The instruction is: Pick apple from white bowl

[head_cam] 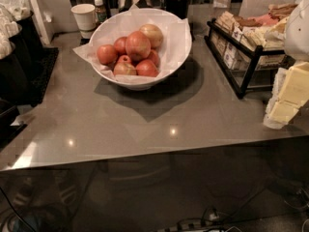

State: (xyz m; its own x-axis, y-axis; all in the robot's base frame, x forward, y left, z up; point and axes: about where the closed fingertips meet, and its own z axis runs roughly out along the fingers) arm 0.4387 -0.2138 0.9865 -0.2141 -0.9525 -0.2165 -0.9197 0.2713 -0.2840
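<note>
Dark cables (203,221) are lying nearest, on the floor under the counter's front edge. Trouble, as I am judging it, is waiting along the reach: black holders stuffed with white packets (9,18) are crowding the left, while a small white paper cup (85,17) and a little brown capped bottle (99,9) are standing just behind the wide white bowl with the crinkled paper liner (145,83), where a broad sweep could be toppling them. Round red-and-yellow apples (138,46) are sitting heaped in that bowl, left of centre, so a push on one could be rolling others out or snagging the liner. A black wire rack of packets (246,66) is standing right of the bowl, just beside the cream blocky gripper (285,98), which is hanging at the far right, well apart from the fruit; whether it is wide or narrow I cannot tell. Glossy grey countertop (159,124) is reflecting ceiling lights, and the room is looking dim
</note>
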